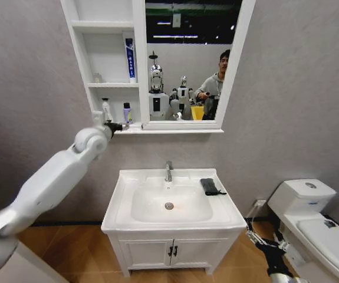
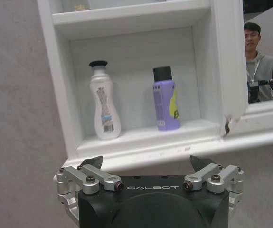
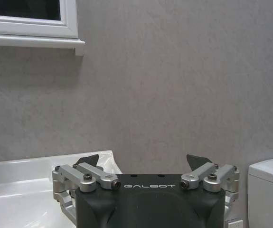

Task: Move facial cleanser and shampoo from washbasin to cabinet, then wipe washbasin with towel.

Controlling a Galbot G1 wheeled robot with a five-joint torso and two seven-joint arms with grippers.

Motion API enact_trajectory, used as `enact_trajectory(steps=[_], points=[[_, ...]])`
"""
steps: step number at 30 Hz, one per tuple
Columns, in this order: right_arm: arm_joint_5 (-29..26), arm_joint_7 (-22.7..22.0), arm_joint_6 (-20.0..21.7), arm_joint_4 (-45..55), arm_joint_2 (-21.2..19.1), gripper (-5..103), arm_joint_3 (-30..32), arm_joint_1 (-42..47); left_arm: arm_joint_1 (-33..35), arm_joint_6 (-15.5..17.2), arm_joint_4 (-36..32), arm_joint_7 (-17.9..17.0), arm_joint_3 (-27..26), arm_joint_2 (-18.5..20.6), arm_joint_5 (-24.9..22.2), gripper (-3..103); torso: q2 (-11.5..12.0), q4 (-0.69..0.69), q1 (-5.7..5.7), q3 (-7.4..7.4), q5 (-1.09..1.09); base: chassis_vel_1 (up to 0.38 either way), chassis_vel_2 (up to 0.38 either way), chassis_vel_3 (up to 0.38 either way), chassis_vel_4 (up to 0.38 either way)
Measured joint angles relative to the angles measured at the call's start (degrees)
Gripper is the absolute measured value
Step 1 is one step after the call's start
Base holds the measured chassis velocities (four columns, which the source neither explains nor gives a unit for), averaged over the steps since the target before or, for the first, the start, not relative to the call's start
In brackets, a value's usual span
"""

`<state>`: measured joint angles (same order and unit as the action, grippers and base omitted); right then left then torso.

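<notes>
Room: grey-walled bathroom; white toilet (image 1: 310, 218) off to the robot's right.
Cabinet (image 1: 107, 85): wall-hung, three open niches beside a mirror panel. Lowest niche holds a white bottle (image 2: 103, 102) with a black cap and a purple bottle (image 2: 165, 99), upright, apart. A blue-and-white tube (image 1: 130, 58) stands in the middle niche.
Washbasin (image 1: 175, 200): no bottles on its top; chrome tap (image 1: 168, 171) at the back edge.
Towel (image 1: 211, 186): dark, folded, on the rim right of the tap, untouched.
Left gripper (image 2: 148, 164): raised just in front of the lowest niche, fingers spread wide, nothing between them.
Right gripper (image 3: 145, 164): low, beside the washbasin's right edge, facing the wall; fingers apart, empty.
Step, by my reading: bottle transfer looks finished, the left arm just clear of the shelf; wiping not yet begun.
Next move calls for: a gripper descending onto the towel and pinching the folded cloth cleanly off the rim, with the tap close by to avoid.
</notes>
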<state>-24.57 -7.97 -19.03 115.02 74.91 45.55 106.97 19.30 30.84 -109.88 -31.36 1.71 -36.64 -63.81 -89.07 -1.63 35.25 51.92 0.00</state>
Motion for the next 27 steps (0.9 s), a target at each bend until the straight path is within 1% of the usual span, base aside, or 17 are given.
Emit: enact_trajectory(steps=[1,3,4,6,7,9,10,11,12,14,15,16,17,19,20,23,27], points=[[0.0,0.0,0.0,0.0,0.0,100,0.0,0.0,0.0,0.0,0.0,0.0,0.0,0.0,0.0,100,0.0,0.00,0.00,0.00,0.00,0.000,0.000,0.000,0.000],[-0.2,0.5,0.5,0.6,0.0,100,-0.3,0.0,10.5,-1.3,-4.5,2.4,-5.9,4.1,3.3,100,0.0,-0.01,0.00,0.01,-0.05,0.000,0.000,0.000,0.000],[-0.2,0.5,0.5,0.6,0.0,100,-0.3,0.0,10.5,-1.3,-4.5,2.4,-5.9,4.1,3.3,100,0.0,-0.01,0.00,0.01,-0.05,0.000,0.000,0.000,0.000],[-2.3,3.2,0.7,1.6,0.2,100,-0.5,0.0,24.0,-3.7,-9.4,4.0,-14.1,6.6,7.6,100,0.0,0.00,0.00,0.00,0.02,0.000,0.000,0.000,0.000],[-2.3,3.2,0.7,1.6,0.2,100,-0.5,0.0,24.0,-3.7,-9.4,4.0,-14.1,6.6,7.6,100,0.0,0.00,0.00,0.00,0.02,0.000,0.000,0.000,0.000],[-3.3,4.6,-0.3,2.4,1.0,100,-0.4,0.5,38.1,-6.5,-13.7,4.8,-21.7,4.5,11.4,100,0.0,-0.02,0.00,0.00,-0.01,0.000,0.000,0.000,0.000],[-3.3,4.6,-0.3,2.4,1.0,100,-0.4,0.5,38.1,-6.5,-13.7,4.8,-21.7,4.5,11.4,100,0.0,-0.02,0.00,0.00,-0.01,0.000,0.000,0.000,0.000],[-3.1,4.8,-0.6,2.7,1.3,100,-0.1,0.8,45.6,-8.2,-15.9,5.7,-24.8,2.2,14.2,100,0.0,-0.03,0.00,0.01,-0.03,0.000,0.000,0.000,0.000],[-3.1,4.8,-0.6,2.7,1.3,100,-0.1,0.8,45.6,-8.2,-15.9,5.7,-24.8,2.2,14.2,100,0.0,-0.03,0.00,0.01,-0.03,0.000,0.000,0.000,0.000],[-2.8,4.8,-0.5,3.3,1.1,100,0.2,0.9,59.2,-11.4,-19.5,8.4,-30.5,-2.7,20.3,100,0.0,-0.04,0.00,0.01,0.00,0.000,0.000,0.000,0.000],[-2.8,4.8,-0.5,3.3,1.1,100,0.2,0.9,59.2,-11.4,-19.5,8.4,-30.5,-2.7,20.3,100,0.0,-0.04,0.00,0.01,0.00,0.000,0.000,0.000,0.000],[-2.8,4.8,-0.1,3.3,0.6,100,0.2,0.5,66.5,-13.6,-21.0,10.2,-34.2,-6.7,24.6,100,0.0,0.00,0.00,0.01,-0.01,0.000,0.000,0.000,0.000],[-2.8,4.8,-0.1,3.3,0.6,100,0.2,0.5,66.5,-13.6,-21.0,10.2,-34.2,-6.7,24.6,100,0.0,0.00,0.00,0.01,-0.01,0.000,0.000,0.000,0.000],[-2.8,4.9,1.1,3.6,-0.8,100,-0.4,0.0,74.9,-16.8,-22.8,13.2,-39.3,-14.2,31.2,100,0.0,0.00,0.00,0.01,0.02,0.000,0.000,0.000,0.000],[-2.8,4.9,1.1,3.6,-0.8,100,-0.4,0.0,74.9,-16.8,-22.8,13.2,-39.3,-14.2,31.2,100,0.0,0.00,0.00,0.01,0.02,0.000,0.000,0.000,0.000],[-2.5,7.6,2.7,4.1,-2.9,100,-0.8,-0.1,81.7,-22.1,-22.6,17.6,-44.3,-23.0,39.8,100,0.0,-0.02,0.01,0.01,0.02,0.000,0.000,0.000,0.000],[-2.9,12.0,3.0,4.1,-4.3,100,-1.0,-0.1,84.6,-25.4,-21.7,21.7,-45.9,-26.6,43.5,100,0.0,-0.01,0.01,0.01,0.01,0.000,0.000,0.000,0.000]])
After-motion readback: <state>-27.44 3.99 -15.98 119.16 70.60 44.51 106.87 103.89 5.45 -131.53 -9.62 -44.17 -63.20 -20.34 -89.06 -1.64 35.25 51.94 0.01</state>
